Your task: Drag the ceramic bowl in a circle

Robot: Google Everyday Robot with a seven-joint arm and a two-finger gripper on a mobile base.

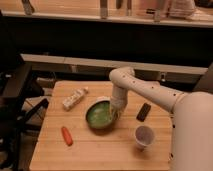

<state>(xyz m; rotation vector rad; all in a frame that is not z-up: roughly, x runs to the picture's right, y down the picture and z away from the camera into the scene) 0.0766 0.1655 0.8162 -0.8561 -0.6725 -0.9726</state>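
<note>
No legible text, labels or numbers. The pale packet point(75, 98), up-left of the ceramic bowl point(101, 115), may carry print, but it's too blurred to read. Same for the dark block point(144, 111) right of the bowl. Gripper point(116, 111) sits at the bowl's right rim.

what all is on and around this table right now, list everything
ceramic bowl: one, green, middle of the table
cup: one, white, front right of the bowl
carrot: one, orange, front left of the bowl
packet: one, pale, back left of the bowl
flat block: one, black, right of the bowl, behind the cup
table: one, light wood
chair: one, black, left of the table
arm: one, white, reaching in from the right
gripper: one, white, at the bowl's right rim
</note>
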